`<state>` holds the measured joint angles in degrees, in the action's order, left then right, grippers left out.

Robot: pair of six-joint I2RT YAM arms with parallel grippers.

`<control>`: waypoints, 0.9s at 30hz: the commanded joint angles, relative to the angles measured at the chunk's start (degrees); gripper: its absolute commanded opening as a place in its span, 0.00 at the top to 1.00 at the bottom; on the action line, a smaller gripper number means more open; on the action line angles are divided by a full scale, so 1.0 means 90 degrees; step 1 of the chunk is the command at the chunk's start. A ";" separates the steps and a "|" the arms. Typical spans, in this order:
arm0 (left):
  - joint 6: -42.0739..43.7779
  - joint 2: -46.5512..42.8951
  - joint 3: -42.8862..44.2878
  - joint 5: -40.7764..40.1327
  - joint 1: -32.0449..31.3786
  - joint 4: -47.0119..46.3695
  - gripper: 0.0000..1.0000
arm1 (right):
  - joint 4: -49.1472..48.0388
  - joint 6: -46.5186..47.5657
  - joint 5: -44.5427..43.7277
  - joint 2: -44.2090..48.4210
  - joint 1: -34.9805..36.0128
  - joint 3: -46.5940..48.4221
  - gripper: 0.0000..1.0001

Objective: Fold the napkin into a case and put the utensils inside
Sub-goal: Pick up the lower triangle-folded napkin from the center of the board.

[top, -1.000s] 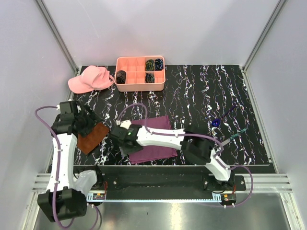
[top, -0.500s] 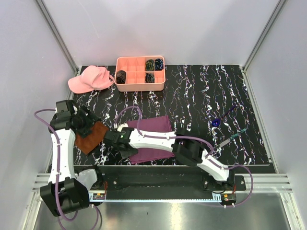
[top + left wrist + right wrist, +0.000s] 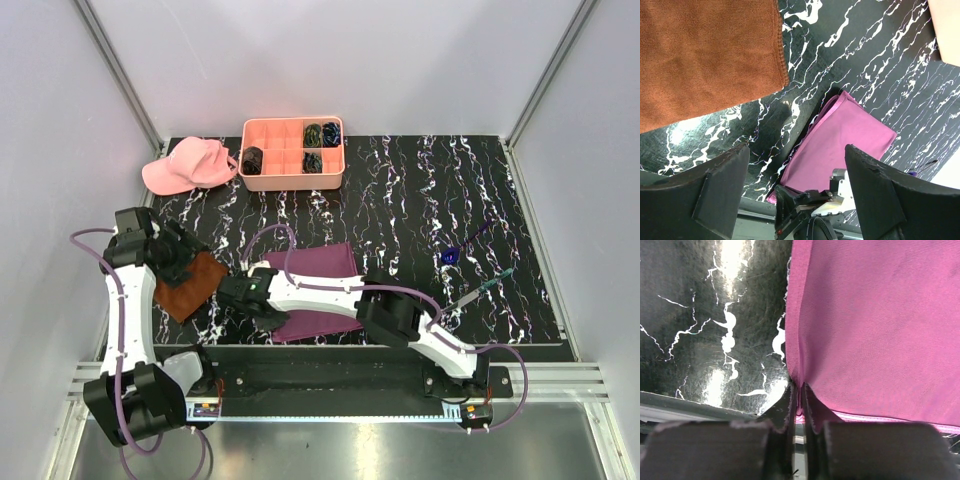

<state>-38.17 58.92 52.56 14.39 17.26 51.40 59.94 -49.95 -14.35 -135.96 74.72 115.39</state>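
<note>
Since a second ago my right arm has stretched further toward the lower left of the overhead view, and my right end effector [image 3: 247, 296] has gone from gaping to clenched. In its wrist view the right end effector [image 3: 799, 390] pinches the napkin [image 3: 875, 325] at its lower-left corner, and the cloth puckers into a small ridge between the fingers [image 3: 785, 412]. My left arm has barely moved.

The napkin [image 3: 325, 262] lies flat on the table [image 3: 420, 190] at lower centre, a thin magenta-purple cloth with a fine weave, a faint sheen and a paler stitched hem. The table is glossy black with white marble veins.

My left end effector [image 3: 175, 262] is released, its fingers [image 3: 720, 195] spread wide above the rust-brown cloth [image 3: 705, 55], a thicker towelling piece with a bound edge.

The utensils [image 3: 452, 256], one dark blue and one pale with a teal handle, lie at the right of the table, well apart from the napkin. A soft pink cap [image 3: 190, 165] and a salmon compartment tray [image 3: 293, 183] sit at the upper left.
</note>
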 commanded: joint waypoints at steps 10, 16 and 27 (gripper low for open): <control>0.0667 0.0182 -0.0565 0.1768 0.0036 -0.1295 0.20 | -0.2245 0.0540 0.0773 0.1658 -0.0382 -0.2254 1.00; 0.0521 0.0582 -0.1278 0.2881 -0.0091 -0.2457 0.19 | -0.3162 0.0444 0.1408 0.2469 -0.0664 -0.3240 1.00; 0.0541 0.1842 -0.1299 0.2854 -0.1125 -0.3151 0.18 | -0.4618 0.0219 0.2492 0.3388 -0.1241 -0.4626 1.00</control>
<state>-33.85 73.08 40.01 38.50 9.69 28.32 25.74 -46.70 3.73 -110.17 64.88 76.84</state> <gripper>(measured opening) 0.820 0.012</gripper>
